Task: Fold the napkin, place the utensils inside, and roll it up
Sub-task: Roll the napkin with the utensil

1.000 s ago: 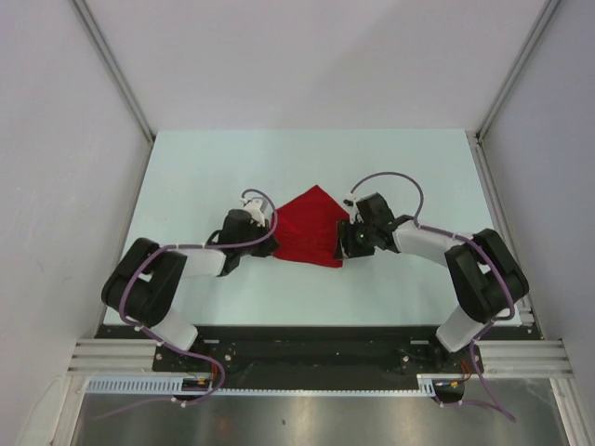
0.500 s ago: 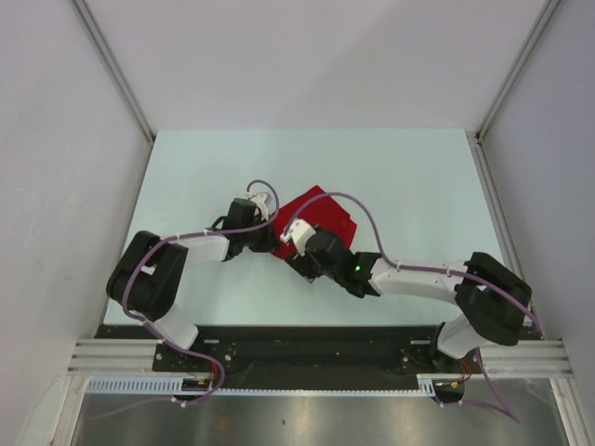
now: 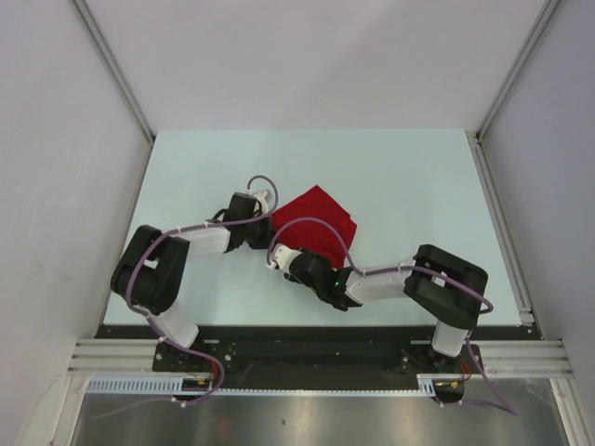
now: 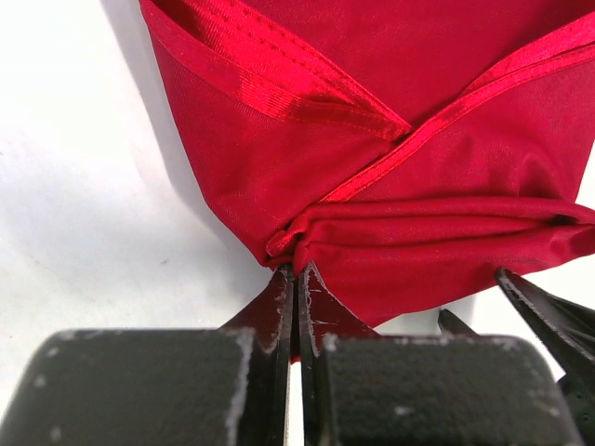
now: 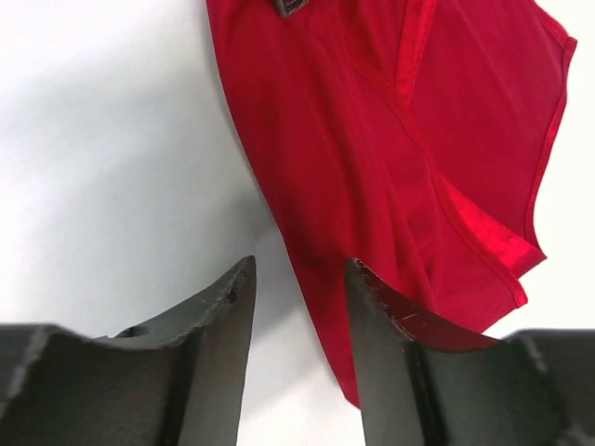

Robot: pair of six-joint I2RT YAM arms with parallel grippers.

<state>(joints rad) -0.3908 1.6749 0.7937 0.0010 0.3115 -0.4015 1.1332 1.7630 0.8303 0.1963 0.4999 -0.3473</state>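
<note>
The bright red cloth napkin [image 3: 316, 216], limp with a satin sheen, lies folded in a rough diamond near the middle of the pale tabletop [image 3: 418, 167]. Its hemmed edges cross over a soft rolled bundle at its left corner, and no utensil shows in any view. The left pincer [image 4: 296, 274] is clamped on that bunched corner, while the right pincer [image 5: 297, 279] stands parted and empty over the cloth's lower edge. Judged step: rolling up; the next move calls for the right pincer to close on the loose edge and turn it evenly, as the slippery fabric may unfurl.
</note>
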